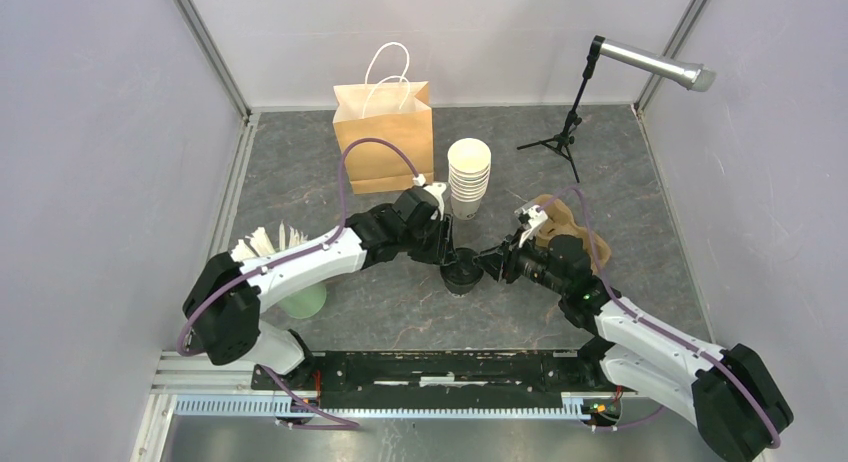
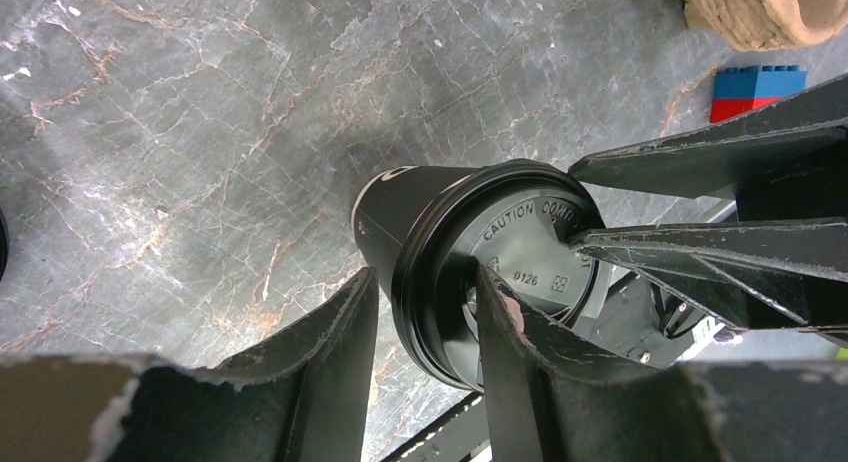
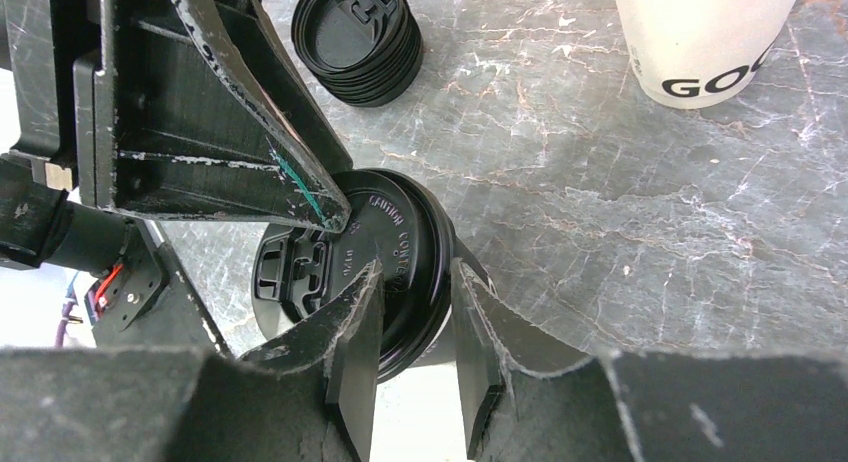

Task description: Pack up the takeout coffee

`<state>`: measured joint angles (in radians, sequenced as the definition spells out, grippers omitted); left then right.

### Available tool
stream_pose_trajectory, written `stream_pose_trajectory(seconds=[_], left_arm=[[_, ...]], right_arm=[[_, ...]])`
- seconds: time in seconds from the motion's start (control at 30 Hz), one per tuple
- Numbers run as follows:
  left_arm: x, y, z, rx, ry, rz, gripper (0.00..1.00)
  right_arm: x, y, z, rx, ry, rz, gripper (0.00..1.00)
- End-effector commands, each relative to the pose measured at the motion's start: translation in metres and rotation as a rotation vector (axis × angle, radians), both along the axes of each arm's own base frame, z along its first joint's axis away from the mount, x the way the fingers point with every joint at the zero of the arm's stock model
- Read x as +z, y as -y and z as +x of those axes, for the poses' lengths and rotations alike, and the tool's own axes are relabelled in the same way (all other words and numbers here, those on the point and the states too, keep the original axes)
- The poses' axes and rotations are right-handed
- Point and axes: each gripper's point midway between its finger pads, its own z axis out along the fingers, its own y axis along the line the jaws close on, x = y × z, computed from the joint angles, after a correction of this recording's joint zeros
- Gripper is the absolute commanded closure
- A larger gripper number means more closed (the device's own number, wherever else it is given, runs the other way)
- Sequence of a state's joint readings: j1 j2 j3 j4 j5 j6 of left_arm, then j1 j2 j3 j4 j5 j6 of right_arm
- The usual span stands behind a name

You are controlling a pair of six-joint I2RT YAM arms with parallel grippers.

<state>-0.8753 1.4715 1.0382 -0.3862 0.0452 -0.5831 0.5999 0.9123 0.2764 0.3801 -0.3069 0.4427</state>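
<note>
Black lid (image 2: 520, 244) is on the cup (image 2: 385, 207), which stands upright on the grey marbled table (image 1: 300, 182) at mid-table, where the two arms meet over it. The cup wall looks dark in the left wrist view, with a bit of white print. The left gripper (image 2: 425, 282) comes in from the left with a narrow gap between its fingers. The lid rim is in that gap, one finger outside the rim and the other over the lid top; cannot tell if it really pinches. The right gripper (image 3: 415, 272) comes in from the opposite side and straddles the lid rim, one finger on the lid top and the other against the outer rim. In the right wrist view one left finger tip rests on the lid top, near the raised lettering. A stack of lidless cream cups (image 1: 468, 177) stands just behind the cup, and a kraft paper bag (image 1: 383, 142) with white handles stands upright further back, to the stack's left. A pile of loose black lids (image 3: 357, 37) lies on the table near the cup. A brown pulp carrier (image 1: 575, 227) lies by the right arm, partly hidden by it, and a blue and red block (image 2: 755, 87) sits near it. A green cup (image 1: 305, 300) holding white sticks stands near the left arm. A small tripod (image 1: 560, 137) stands at back right.
</note>
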Motion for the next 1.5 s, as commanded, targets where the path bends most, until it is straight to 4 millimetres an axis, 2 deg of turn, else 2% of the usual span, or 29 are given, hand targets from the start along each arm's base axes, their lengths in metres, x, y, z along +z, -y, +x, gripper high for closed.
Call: stream_pose_trajectory(seconds=[0.0, 0.2, 0.37, 0.53, 0.67, 0.9, 1.1, 1.27, 1.47], left_arm=[[-0.023, -0.014, -0.016, 0.019, -0.078, 0.048, 0.52], [-0.04, -0.024, -0.017, 0.031, -0.093, 0.11, 0.53], [-0.04, -0.023, -0.017, 0.023, -0.087, 0.098, 0.53], [-0.038, -0.024, -0.017, 0.019, -0.075, 0.097, 0.53], [-0.039, -0.024, -0.018, 0.017, -0.076, 0.098, 0.53], [-0.039, -0.024, -0.019, 0.015, -0.078, 0.094, 0.53], [-0.041, -0.026, -0.018, 0.017, -0.077, 0.103, 0.53], [-0.045, -0.027, -0.019, 0.019, -0.081, 0.112, 0.53], [-0.052, -0.033, -0.021, 0.033, -0.091, 0.132, 0.53]], right_arm=[[-0.023, -0.001, -0.018, 0.044, -0.123, -0.024, 0.63], [0.009, -0.009, -0.009, 0.058, -0.081, 0.007, 0.53], [0.033, -0.003, 0.002, 0.038, -0.041, 0.013, 0.49], [0.035, 0.008, 0.008, 0.037, -0.061, 0.034, 0.54], [0.035, 0.001, 0.0, 0.124, -0.086, 0.064, 0.54], [0.021, 0.001, -0.004, 0.149, -0.144, 0.068, 0.47], [0.008, 0.004, -0.002, 0.122, -0.163, 0.074, 0.58], [-0.005, 0.008, 0.0, 0.094, -0.184, 0.078, 0.62], [-0.043, 0.02, -0.008, 0.039, -0.263, 0.039, 0.63]])
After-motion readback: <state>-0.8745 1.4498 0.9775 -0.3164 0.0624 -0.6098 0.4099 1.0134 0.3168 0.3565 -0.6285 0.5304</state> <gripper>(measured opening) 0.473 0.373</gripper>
